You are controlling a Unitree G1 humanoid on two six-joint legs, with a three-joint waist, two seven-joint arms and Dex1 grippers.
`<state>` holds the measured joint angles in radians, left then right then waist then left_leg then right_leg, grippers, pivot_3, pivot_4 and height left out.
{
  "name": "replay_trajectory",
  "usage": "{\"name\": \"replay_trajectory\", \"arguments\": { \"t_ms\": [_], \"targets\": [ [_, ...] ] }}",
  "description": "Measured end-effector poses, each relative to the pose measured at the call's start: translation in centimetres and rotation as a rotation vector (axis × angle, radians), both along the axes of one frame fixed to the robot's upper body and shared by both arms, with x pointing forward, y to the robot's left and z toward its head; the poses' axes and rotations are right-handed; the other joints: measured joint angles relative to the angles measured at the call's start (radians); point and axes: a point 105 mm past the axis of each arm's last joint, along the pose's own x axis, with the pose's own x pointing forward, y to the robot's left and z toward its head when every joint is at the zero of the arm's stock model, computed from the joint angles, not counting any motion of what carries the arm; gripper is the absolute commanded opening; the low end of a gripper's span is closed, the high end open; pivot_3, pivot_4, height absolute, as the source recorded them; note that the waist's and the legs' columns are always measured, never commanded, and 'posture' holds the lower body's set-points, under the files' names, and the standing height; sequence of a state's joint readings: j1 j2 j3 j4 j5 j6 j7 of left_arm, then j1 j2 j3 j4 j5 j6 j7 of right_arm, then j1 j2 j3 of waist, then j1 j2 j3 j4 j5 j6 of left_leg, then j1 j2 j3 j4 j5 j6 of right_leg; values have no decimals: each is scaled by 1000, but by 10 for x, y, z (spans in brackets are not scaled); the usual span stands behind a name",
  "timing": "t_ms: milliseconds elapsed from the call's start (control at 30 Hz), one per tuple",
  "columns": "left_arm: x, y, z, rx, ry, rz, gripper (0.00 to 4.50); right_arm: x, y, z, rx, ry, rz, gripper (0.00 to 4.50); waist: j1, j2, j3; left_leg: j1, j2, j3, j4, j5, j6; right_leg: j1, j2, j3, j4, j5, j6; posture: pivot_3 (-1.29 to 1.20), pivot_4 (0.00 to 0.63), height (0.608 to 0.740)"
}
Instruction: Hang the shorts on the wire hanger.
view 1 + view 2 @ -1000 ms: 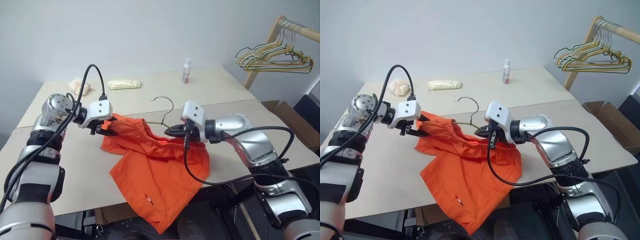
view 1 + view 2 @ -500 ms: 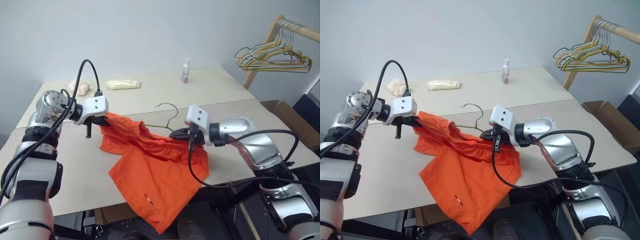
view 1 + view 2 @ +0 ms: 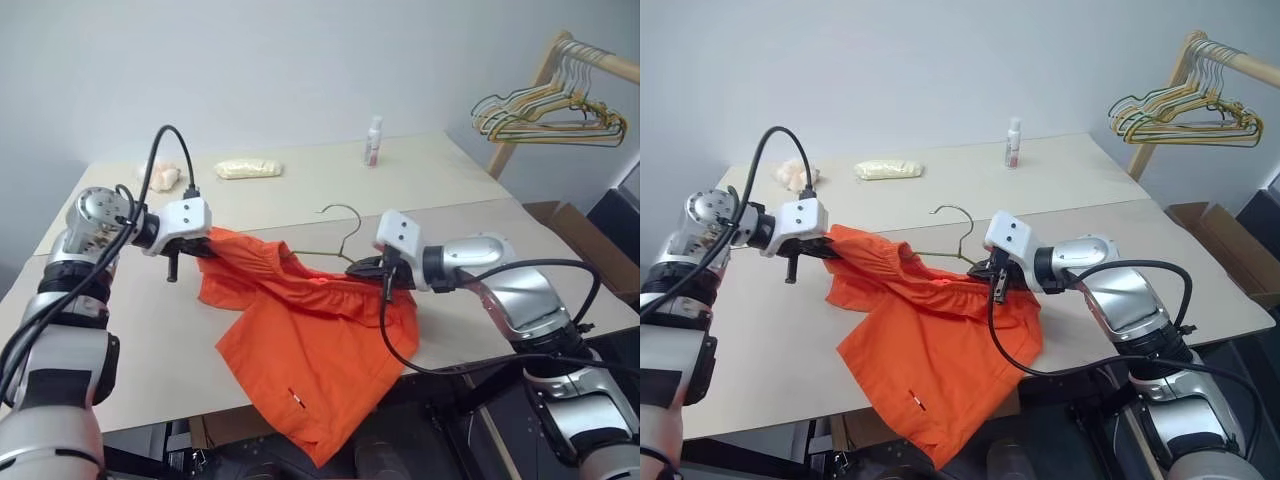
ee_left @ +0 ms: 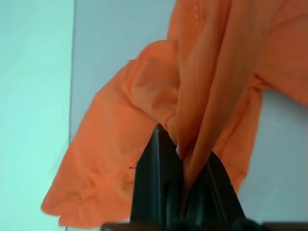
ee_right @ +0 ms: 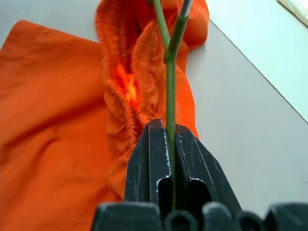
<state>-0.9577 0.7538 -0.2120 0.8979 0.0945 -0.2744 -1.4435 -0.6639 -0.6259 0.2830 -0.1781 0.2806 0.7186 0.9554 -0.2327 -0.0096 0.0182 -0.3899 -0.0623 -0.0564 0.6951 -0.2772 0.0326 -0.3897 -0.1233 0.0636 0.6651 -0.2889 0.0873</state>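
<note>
The bright orange shorts (image 3: 310,335) lie on the table (image 3: 480,215), one leg drooping over its front edge. My left gripper (image 3: 207,244) is shut on the left end of the gathered waistband and holds it up; in the left wrist view its black fingers (image 4: 154,168) pinch a fold of the orange fabric. The wire hanger (image 3: 343,214) sticks its hook up out of the waistband, and its lower part is hidden inside the shorts. My right gripper (image 3: 367,267) is shut on the hanger's wire (image 5: 171,77) at the waistband's right end.
A small white bottle (image 3: 373,141), a yellow cloth (image 3: 248,169) and a cream lump (image 3: 164,177) sit at the table's far side. A wooden rack with a bunch of hangers (image 3: 545,108) stands at the right, with a cardboard box (image 3: 575,230) below it.
My left gripper has shut on the waistband's left end and pulled it slightly left. The hanger's hook has shifted a little to the right with the right gripper.
</note>
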Motion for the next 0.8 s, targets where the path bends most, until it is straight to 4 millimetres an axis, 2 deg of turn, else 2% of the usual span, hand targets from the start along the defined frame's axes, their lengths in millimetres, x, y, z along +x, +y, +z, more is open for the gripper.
{"name": "replay_trajectory", "arguments": {
  "t_ms": [100,200,267,367,433,500,567,600,700,800],
  "targets": [
    [0,-8,2,-13,-8,-23,1950,-1,7,11,16,-10,23,0,-1,0,0,0,0,0,0,0,0,0,0,0,0,0,0,-186,0,740],
    [0,-7,7,-6,-29,-34,2958,-3,7,16,15,-9,31,0,-4,0,0,0,0,0,0,0,0,0,0,0,0,0,0,-186,0,740],
    [-3,-4,16,6,-22,-60,2958,-4,4,17,6,9,39,0,-4,0,0,-1,0,0,0,0,0,-1,0,0,0,0,0,-183,0,740],
    [-11,-7,45,-32,-40,-130,2958,-5,0,26,-16,17,52,0,-3,0,0,-1,0,0,0,0,0,-1,0,0,0,0,0,-180,0,740],
    [-16,-22,63,-106,-65,-191,2958,-4,-1,34,-30,13,62,0,-1,0,0,-1,0,0,0,0,0,0,0,0,0,0,0,-181,0,740],
    [-20,-46,72,-191,-58,-262,2958,-3,3,42,-39,7,81,0,6,0,0,0,0,-1,0,0,0,1,0,0,0,0,0,-181,0,740],
    [-22,-65,69,-216,-36,-318,2958,-2,8,47,-42,-2,102,0,8,0,0,1,0,-1,0,0,0,1,0,0,-1,0,0,-191,0,740],
    [-22,-74,61,-197,-18,-338,2958,-2,9,47,-44,3,110,0,7,0,0,1,0,-1,0,0,0,1,0,0,0,0,0,-194,0,740],
    [-16,-82,33,-89,12,-339,2349,-1,11,46,-46,16,116,0,-2,0,0,0,0,-1,0,0,0,0,0,0,0,0,0,-207,0,740],
    [-9,-79,14,-27,27,-300,1394,-2,11,42,-55,36,116,0,-17,0,0,-1,0,0,0,0,0,-1,0,0,0,0,0,-224,0,740]
  ]
}}
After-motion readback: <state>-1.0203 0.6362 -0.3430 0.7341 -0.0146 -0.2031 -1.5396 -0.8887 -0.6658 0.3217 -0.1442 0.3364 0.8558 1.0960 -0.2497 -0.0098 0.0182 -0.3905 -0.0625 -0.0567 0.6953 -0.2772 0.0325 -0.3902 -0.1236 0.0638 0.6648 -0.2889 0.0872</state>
